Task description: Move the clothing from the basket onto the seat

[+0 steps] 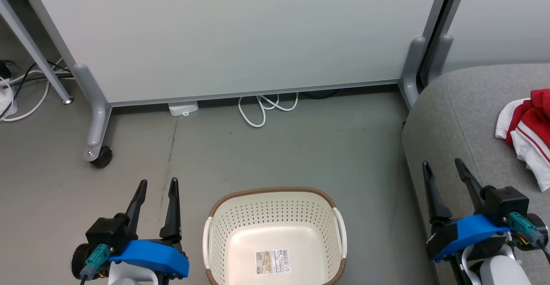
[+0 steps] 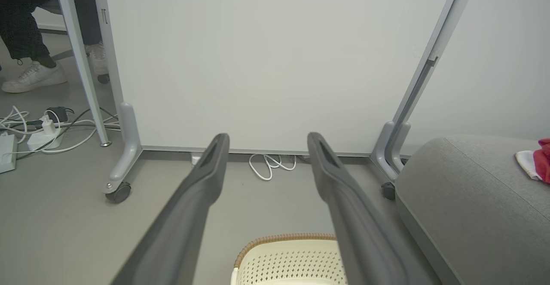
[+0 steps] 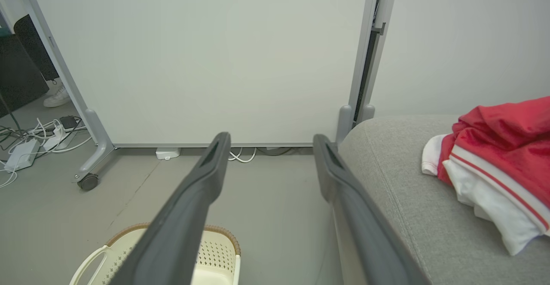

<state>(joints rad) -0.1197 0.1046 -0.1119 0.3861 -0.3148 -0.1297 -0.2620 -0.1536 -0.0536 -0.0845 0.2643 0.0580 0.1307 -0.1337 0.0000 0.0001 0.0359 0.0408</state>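
Note:
The cream basket point(image 1: 223, 216) with a brown rim stands on the floor at the bottom centre, empty but for a paper label point(image 1: 273, 262) on its base; its rim point(image 2: 283, 238) and wall point(image 3: 217, 255) also appear in the wrist views. Red and white clothing point(image 1: 528, 130) lies bunched on the grey seat point(image 1: 455, 117) at the right, also seen as the clothing point(image 3: 498, 160) on the seat point(image 3: 408, 182). My left gripper point(image 1: 157, 185) hangs open left of the basket, holding nothing. My right gripper point(image 1: 442, 164) is open over the seat's left edge, left of the clothing.
A white partition panel point(image 1: 232, 35) on castor legs point(image 1: 101, 156) stands behind the basket. A white cable point(image 1: 262, 108) loops under it. More cables and adapters point(image 2: 38, 130) lie at the far left, beside a person's feet point(image 2: 30, 76).

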